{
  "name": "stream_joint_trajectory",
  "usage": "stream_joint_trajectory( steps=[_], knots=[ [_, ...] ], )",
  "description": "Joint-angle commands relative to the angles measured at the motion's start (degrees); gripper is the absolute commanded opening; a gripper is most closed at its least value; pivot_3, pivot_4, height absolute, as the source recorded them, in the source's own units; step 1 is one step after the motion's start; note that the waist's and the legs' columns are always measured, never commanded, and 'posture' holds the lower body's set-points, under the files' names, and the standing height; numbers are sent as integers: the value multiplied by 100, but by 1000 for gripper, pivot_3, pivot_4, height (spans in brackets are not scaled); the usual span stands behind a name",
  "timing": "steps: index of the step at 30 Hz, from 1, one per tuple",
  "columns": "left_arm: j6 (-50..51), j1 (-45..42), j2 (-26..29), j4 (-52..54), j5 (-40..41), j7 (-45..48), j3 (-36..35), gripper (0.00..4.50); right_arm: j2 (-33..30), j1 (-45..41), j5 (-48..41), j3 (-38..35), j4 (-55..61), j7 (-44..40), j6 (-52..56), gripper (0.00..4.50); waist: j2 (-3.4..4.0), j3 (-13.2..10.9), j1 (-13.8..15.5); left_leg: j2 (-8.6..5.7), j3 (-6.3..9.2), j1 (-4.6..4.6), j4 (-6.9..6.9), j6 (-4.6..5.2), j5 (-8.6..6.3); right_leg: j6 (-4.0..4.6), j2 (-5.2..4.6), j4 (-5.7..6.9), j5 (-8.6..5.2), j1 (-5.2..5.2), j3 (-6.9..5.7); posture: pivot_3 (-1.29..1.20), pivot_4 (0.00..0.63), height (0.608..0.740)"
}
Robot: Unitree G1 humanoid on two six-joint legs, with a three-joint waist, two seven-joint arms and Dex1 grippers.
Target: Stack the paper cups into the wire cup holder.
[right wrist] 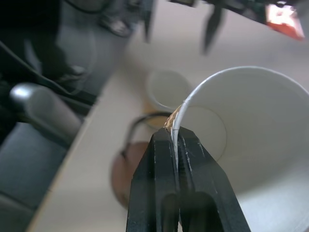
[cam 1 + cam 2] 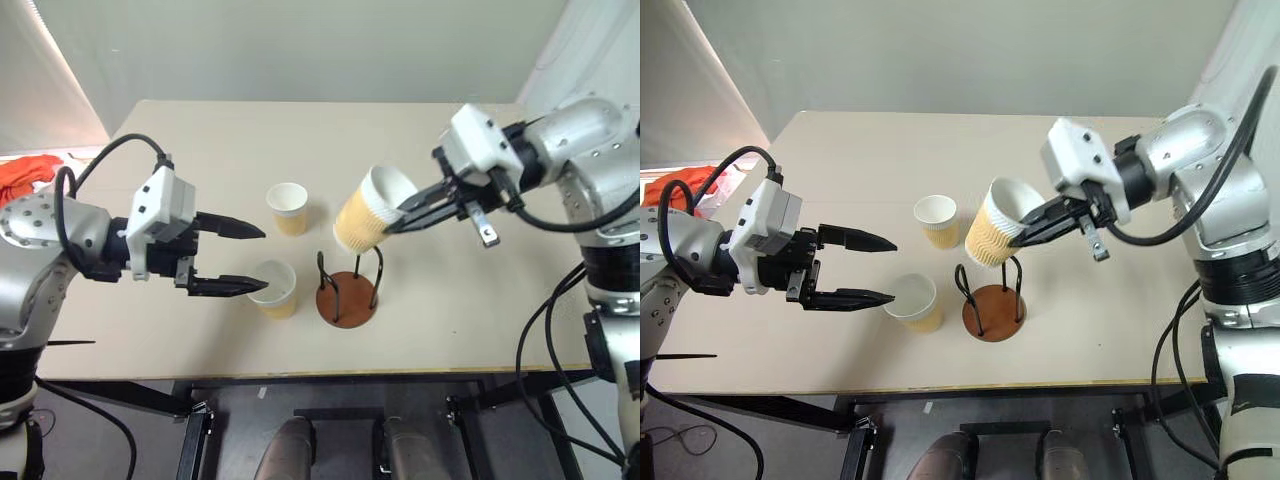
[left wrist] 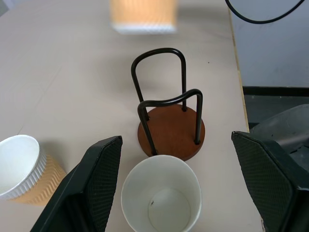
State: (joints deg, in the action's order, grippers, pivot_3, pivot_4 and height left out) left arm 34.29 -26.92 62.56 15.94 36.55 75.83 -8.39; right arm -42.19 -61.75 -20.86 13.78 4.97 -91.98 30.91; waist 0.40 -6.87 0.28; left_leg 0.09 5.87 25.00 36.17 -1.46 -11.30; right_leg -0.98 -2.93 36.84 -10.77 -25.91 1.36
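Pinching a paper cup (image 2: 368,212) by its rim, the right gripper (image 2: 408,213) tilts it just above the wire cup holder (image 2: 347,292). Holder lies straight below. Left gripper (image 2: 240,258) waits spread wide.

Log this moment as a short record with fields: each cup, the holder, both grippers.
held cup: tilted in the air above the wire cup holder, pinched at its rim
right gripper: shut on the held cup's wall
wire cup holder: upright on the table, no cup in it
near cup: upright on the table, beside the holder
far cup: upright, farther back on the table
left gripper: open, near cup at its tips, not gripped
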Motion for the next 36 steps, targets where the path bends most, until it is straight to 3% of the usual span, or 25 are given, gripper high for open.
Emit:
stream_joint_trajectory(
  steps=[1, 10, 11, 13, 24, 36],
  knots=[
    [2, 6, 103, 135, 52, -47, -211, 3979, 48, 12, 40, 84, 227, 185, -8, 44, 0, 0, -7, 0, 0, -1, 0, -2, 2, 0, 0, 0, 0, 0, 0, 0, 150, 740],
    [10, 97, 105, 210, 84, -104, -259, 3979, 84, 150, 48, 279, 334, 224, -11, 44, 0, 0, -10, 2, 0, -6, 0, -3, 10, 0, 1, 9, 0, -1, 0, 0, 150, 740],
    [11, 96, 103, 216, 87, -108, -249, 3979, 88, 146, 62, 304, 329, 248, 4, 227, 0, 0, -9, 2, 0, -6, 0, -3, 10, 0, 1, 9, 0, -1, 1, 0, 150, 740],
    [8, 99, 111, 232, 101, -93, -235, 3979, 92, 145, 141, 366, 292, 303, -18, 676, 0, 0, -8, 1, 0, -5, 0, -3, 10, 0, 1, 9, 0, -1, 1, 0, 150, 740],
    [-347, 63, 691, -48, -188, 744, 56, 3979, 79, 195, 175, 329, 153, 354, -76, 4474, 0, 0, -9, 2, 1, -5, -1, -3, 8, 1, 2, 8, 0, -3, 1, 0, 150, 740],
    [-458, -125, 457, -194, -383, 730, 316, 3979, 217, -6, -282, -3, 235, 510, 66, 4474, 0, 0, -17, 2, 1, -1, -3, -2, 7, 5, 1, 8, 0, -8, 3, 0, 150, 740]
  ],
)
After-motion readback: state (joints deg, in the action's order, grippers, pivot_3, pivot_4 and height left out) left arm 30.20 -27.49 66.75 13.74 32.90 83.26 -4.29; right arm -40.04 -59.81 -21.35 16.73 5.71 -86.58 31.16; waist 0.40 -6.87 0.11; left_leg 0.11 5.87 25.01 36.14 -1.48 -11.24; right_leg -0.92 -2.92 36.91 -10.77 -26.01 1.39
